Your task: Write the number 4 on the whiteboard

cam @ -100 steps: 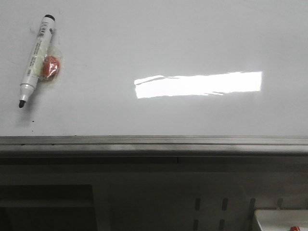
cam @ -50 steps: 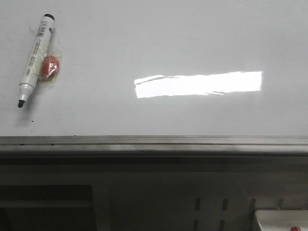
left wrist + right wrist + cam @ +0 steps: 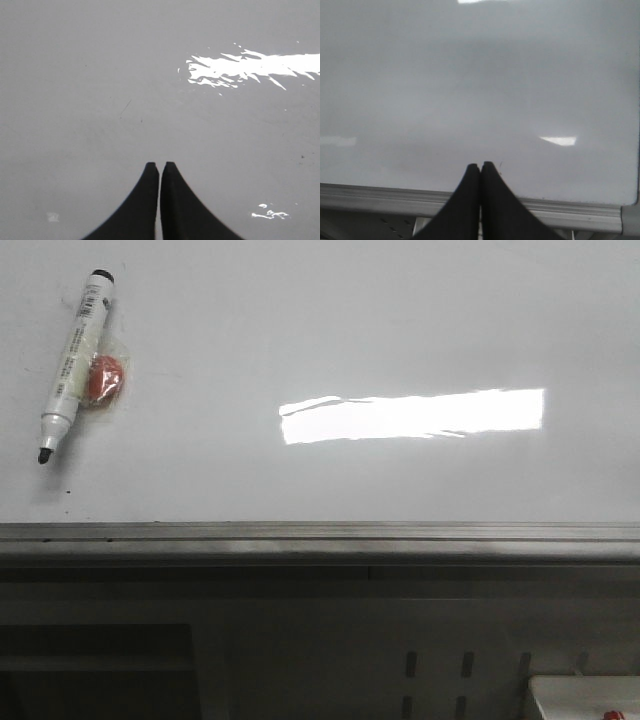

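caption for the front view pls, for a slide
Uncapped white marker pen lies beside a small red object on the blank glossy whiteboard, no arm in view.

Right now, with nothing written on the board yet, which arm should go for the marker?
Probably the left. The marker lies uncapped at the whiteboard's far left, on the left arm's side. Both the left gripper and right gripper are shut and empty, and neither wrist view shows the pen.

My whiteboard runs off the front view on three sides, so its full extent is unknown. The label print on the marker is too small to read, and it partly covers a red thing in clear wrap, unidentifiable.
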`<control>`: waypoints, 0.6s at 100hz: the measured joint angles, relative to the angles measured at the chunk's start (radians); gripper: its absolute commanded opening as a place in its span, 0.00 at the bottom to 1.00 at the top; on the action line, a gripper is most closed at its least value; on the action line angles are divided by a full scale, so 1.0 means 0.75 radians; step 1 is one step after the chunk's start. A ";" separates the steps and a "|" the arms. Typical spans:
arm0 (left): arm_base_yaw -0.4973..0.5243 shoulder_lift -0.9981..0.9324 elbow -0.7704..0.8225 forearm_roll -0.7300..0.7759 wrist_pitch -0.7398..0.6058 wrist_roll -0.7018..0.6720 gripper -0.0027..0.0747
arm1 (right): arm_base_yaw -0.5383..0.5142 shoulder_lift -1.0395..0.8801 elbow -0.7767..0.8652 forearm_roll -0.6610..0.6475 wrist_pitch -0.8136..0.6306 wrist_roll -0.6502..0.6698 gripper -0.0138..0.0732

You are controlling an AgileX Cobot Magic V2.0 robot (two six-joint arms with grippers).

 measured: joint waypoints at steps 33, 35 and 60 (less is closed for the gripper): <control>0.000 0.299 -0.034 -0.176 -0.174 0.000 0.67 | 0.000 0.159 -0.014 0.000 -0.040 0.000 0.10; -0.003 0.308 -0.039 -0.180 -0.174 0.000 0.65 | 0.000 0.161 -0.014 0.000 -0.040 0.000 0.10; -0.317 0.354 -0.106 -0.105 -0.225 0.000 0.56 | 0.000 0.162 -0.014 0.000 -0.040 0.000 0.10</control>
